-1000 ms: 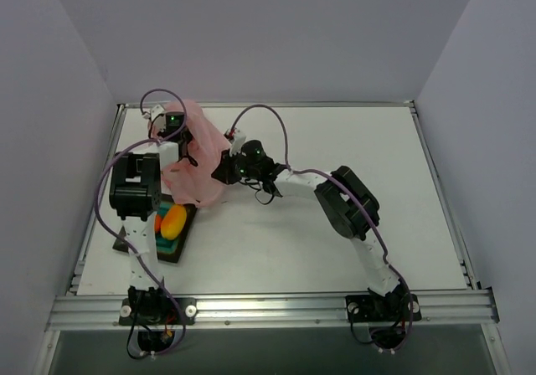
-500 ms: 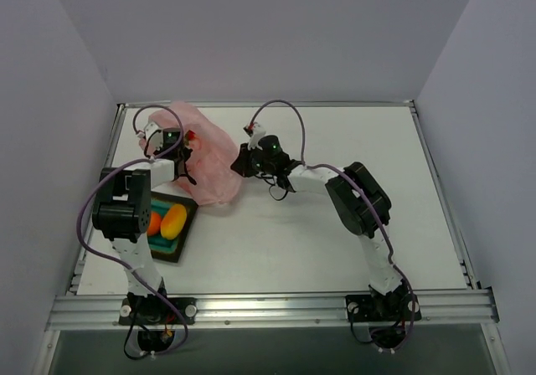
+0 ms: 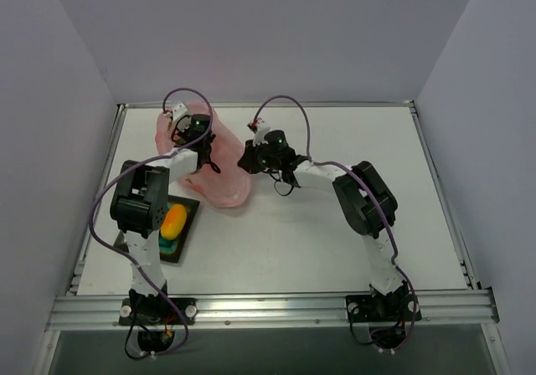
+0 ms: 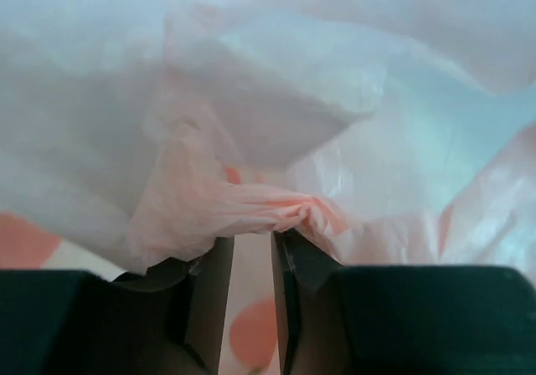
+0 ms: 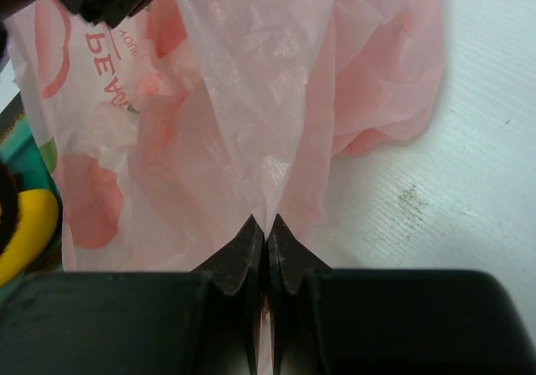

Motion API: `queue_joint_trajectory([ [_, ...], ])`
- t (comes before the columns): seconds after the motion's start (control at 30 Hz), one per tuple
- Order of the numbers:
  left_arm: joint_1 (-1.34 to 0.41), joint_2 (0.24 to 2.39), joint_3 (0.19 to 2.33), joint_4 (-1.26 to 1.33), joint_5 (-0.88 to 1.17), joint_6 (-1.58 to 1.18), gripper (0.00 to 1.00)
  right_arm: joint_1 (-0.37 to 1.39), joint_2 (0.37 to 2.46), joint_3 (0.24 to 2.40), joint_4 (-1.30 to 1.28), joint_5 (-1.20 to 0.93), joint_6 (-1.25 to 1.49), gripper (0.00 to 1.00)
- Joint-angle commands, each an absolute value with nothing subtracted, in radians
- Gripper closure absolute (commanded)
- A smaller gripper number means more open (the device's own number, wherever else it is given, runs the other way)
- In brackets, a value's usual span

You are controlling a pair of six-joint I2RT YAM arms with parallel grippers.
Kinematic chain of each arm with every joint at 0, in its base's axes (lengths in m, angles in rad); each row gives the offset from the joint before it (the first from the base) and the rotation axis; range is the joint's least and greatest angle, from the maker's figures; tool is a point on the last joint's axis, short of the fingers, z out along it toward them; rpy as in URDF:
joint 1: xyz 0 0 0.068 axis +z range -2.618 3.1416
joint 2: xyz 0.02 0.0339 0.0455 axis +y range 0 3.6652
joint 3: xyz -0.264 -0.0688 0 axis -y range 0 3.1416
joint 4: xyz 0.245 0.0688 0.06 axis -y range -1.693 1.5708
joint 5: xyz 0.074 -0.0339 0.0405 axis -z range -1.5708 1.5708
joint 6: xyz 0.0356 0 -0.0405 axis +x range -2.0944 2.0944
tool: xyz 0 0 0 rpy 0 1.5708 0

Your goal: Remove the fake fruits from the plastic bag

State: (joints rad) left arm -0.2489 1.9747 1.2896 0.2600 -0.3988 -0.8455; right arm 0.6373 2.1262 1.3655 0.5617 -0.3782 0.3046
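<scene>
Red letters printed on the thin translucent pink plastic bag (image 5: pixel 251 99) show in the right wrist view, upside down, reading "PEA" with the rest lost in a fold, beside red blotches of the print. The bag lies crumpled on the white tabletop (image 3: pixel 285 241) toward its far left, between the two arms, just beyond the dark square tray with teal inside (image 3: pixel 191 212). The right gripper (image 5: pixel 267 224) has its jaws pressed together on a fold of the film, which rises from them in a taut pleat. The left gripper (image 4: pixel 251 241) has its jaws slightly parted, a twisted wad of film lying against the tips. An oval yellow-orange plastic fruit (image 3: pixel 173 222) rests in the tray. A second ago the bag hung over the tray's far edge; since then both grippers have moved away from the tray, the bag has gone with them, and the left jaws, shut then, have loosened.
</scene>
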Motion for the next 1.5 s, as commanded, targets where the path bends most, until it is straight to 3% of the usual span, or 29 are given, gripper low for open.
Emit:
queue_joint_trajectory([
  [0.0,-0.241,2.045,1.385,0.268,-0.485,-0.708,0.78,0.623,2.114,1.42,0.577,-0.433,0.288,1.0],
  [0.13,-0.238,2.124,1.472,0.314,-0.416,-0.588,0.76,0.615,2.131,1.439,0.578,-0.466,0.291,1.0],
  [0.3,-0.203,2.221,1.617,0.269,-0.371,-0.525,0.47,0.614,2.154,1.459,0.58,-0.505,0.282,1.0],
  [0.43,-0.152,2.27,1.666,0.227,-0.313,-0.615,0.36,0.606,2.163,1.463,0.578,-0.515,0.284,1.0],
  [0.6,-0.143,2.335,1.753,0.169,-0.264,-0.606,0.34,0.607,2.171,1.462,0.581,-0.518,0.287,1.0],
  [0.63,-0.144,2.345,1.77,0.151,-0.264,-0.606,0.35,0.61,2.174,1.466,0.581,-0.52,0.287,1.0],
  [0.73,-0.137,2.368,1.807,0.074,-0.275,-0.643,0.57,0.611,2.178,1.468,0.58,-0.523,0.288,1.0],
  [0.77,-0.132,2.355,1.783,0.066,-0.279,-0.656,0.77,0.609,2.177,1.467,0.58,-0.52,0.288,1.0],
  [0.87,-0.13,2.303,1.718,0.09,-0.304,-0.695,0.97,0.6,2.166,1.456,0.578,-0.492,0.285,1.0],
  [1.23,-0.208,2.028,1.216,0.308,-0.31,-0.879,0.98,0.566,2.023,1.355,0.575,-0.319,0.318,0.97],
  [1.27,-0.218,1.99,1.18,0.333,-0.314,-0.896,0.98,0.566,2.01,1.344,0.574,-0.299,0.318,0.93],
  [1.4,-0.267,1.907,1.031,0.39,-0.313,-0.977,0.98,0.565,1.953,1.313,0.54,-0.239,0.31,0.62],
  [1.47,-0.293,1.861,0.977,0.414,-0.319,-0.991,0.98,0.563,1.937,1.307,0.526,-0.227,0.305,0.57],
])
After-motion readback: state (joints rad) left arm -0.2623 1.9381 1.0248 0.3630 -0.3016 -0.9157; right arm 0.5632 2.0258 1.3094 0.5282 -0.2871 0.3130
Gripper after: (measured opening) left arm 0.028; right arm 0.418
